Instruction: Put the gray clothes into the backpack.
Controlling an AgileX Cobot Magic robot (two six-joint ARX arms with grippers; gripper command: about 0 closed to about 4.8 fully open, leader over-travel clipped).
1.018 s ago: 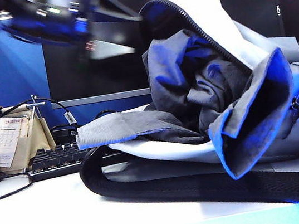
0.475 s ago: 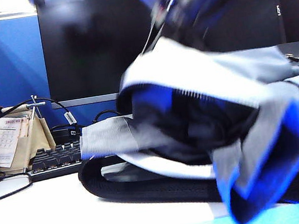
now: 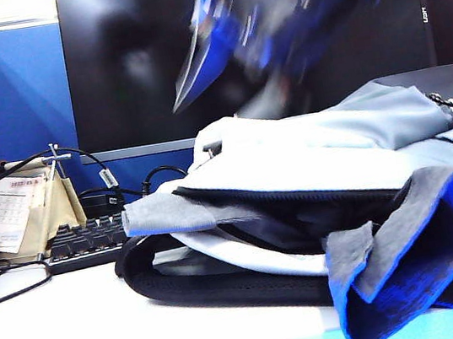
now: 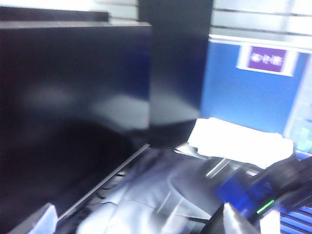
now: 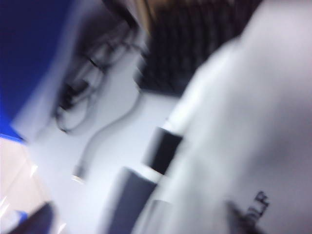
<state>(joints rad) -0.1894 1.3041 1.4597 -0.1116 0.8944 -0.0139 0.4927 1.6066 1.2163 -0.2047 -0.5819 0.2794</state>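
The backpack (image 3: 309, 153) lies on its side on the white table, its pale flap down over the black zipper opening. The gray clothes (image 3: 289, 220) sit mostly inside. A ribbed hem (image 3: 165, 214) sticks out to the left, and a blue-lined piece (image 3: 412, 270) hangs out at the front right. My right gripper (image 3: 227, 84) is a blur above the flap and touches nothing. In the right wrist view its jaws (image 5: 139, 222) stand wide apart over pale backpack fabric (image 5: 243, 122). My left gripper (image 4: 139, 226) is open and empty, high above the backpack (image 4: 161, 195).
A black keyboard (image 3: 83, 238), a desk calendar (image 3: 3, 216) and cables (image 3: 23, 289) lie to the left of the backpack. A dark monitor (image 3: 134, 64) and a blue partition (image 3: 20, 98) stand behind. The backpack's black padded strap (image 3: 226, 280) curves along the table.
The right gripper let go of the raised flap, which fell over the opening and hid most of the gray clothes. The left arm left the exterior view at upper left.
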